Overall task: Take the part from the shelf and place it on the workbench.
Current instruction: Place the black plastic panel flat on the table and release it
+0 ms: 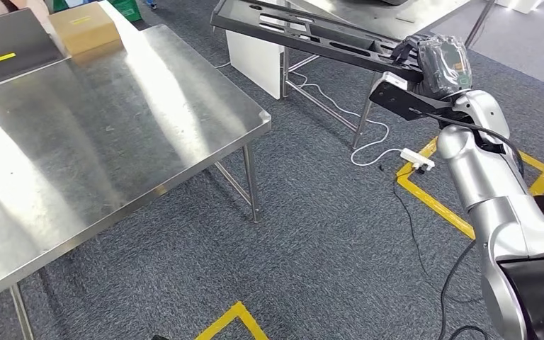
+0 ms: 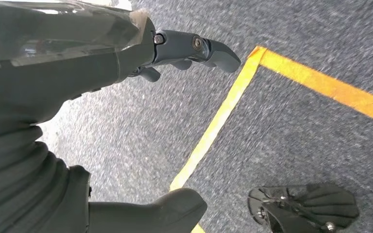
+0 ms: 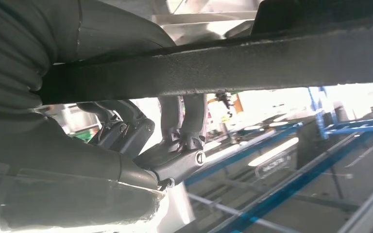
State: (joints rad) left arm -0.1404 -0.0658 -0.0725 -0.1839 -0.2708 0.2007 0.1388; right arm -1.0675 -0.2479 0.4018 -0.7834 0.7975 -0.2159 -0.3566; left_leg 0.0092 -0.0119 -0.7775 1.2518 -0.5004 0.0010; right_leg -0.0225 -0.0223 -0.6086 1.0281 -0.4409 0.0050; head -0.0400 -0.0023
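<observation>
Black part (image 1: 304, 32) gripped by right hand (image 1: 435, 64) fingers (image 3: 175, 162); left hand (image 2: 126, 53) fingers spread, empty; cardboard box (image 1: 85, 28) contents unseen.

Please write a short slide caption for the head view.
Right hand holds a long black part above the carpet, beside the steel workbench.

The worktop (image 1: 113, 127) is bare brushed metal, smooth and glossy, with broad streaks of reflected light. The part (image 1: 312, 34) is matt black, and close up in the right wrist view its surface (image 3: 252, 60) looks rough and grainy. The box (image 1: 85, 28) at the worktop's far edge is plain brown cardboard. The floor (image 1: 312, 234) is coarse grey carpet with glossy yellow tape (image 1: 425, 195). The right arm (image 1: 482, 170) is smooth, shiny silver; the right hand (image 1: 435, 64) has a clear, shiny wrap over it.
</observation>
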